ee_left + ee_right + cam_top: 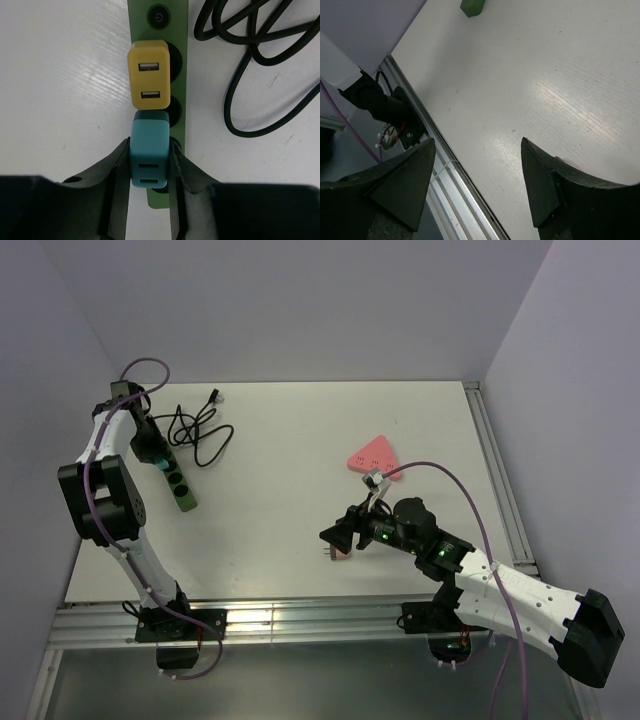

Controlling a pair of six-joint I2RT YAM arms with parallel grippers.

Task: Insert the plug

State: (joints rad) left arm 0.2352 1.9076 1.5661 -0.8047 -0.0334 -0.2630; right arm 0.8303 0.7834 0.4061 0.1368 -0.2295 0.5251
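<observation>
Teal plug [161, 466] shows from above at the far left of the tabletop [290, 490], pinched in the left gripper [155, 452] over the green power strip [183, 492]. A black cable [200, 435] lies coiled beside the strip. Nearer the front, the right gripper [338, 535] hangs high above a small pink piece with prongs [340, 553], and a pink triangle [372, 454] lies further back.

At the left wrist, the fingers [117, 170] clamp both sides of the teal plug. It lies along the strip, its top edge touching a yellow adapter [149, 75]. I cannot tell whether its prongs are in.

At the right wrist, the jaws stand apart holding nothing, with bare tabletop below.
</observation>
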